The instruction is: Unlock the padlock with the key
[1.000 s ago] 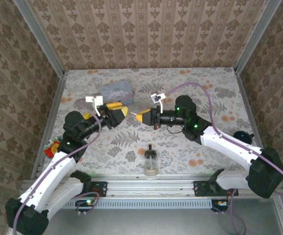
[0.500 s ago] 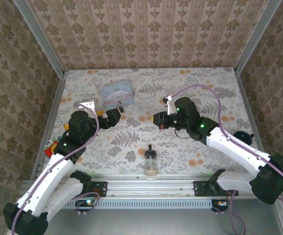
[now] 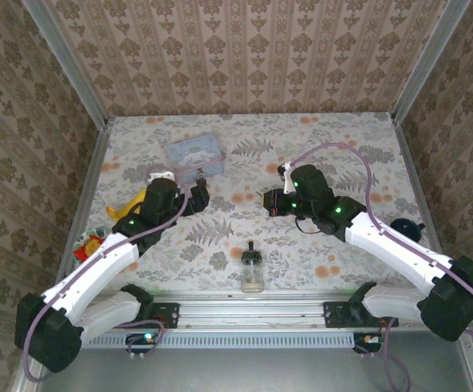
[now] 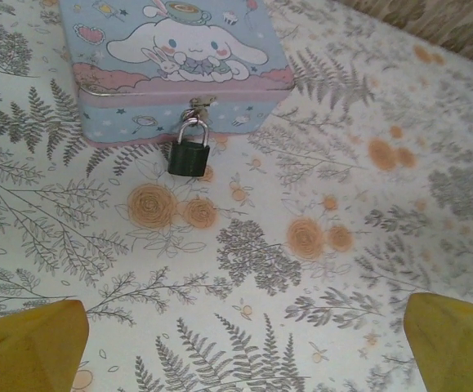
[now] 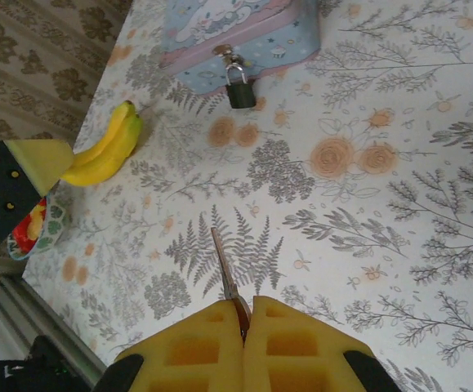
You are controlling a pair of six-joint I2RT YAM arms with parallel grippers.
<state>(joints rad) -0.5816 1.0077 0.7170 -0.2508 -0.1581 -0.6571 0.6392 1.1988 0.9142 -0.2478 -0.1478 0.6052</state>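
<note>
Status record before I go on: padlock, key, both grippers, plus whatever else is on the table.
padlock: hanging from the hasp on the front of the pale blue tin; shackle looks closed
key: blade sticks out of the right gripper, well apart from the padlock
right gripper: shut on the key
left gripper: open, facing the padlock, not touching it
other items: banana, glass bottle

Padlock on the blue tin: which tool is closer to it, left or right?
Left. The left tool hangs open just in front of the padlock, on its near side. The right tool, shut on the key, is farther away, off to the padlock's right.
</note>
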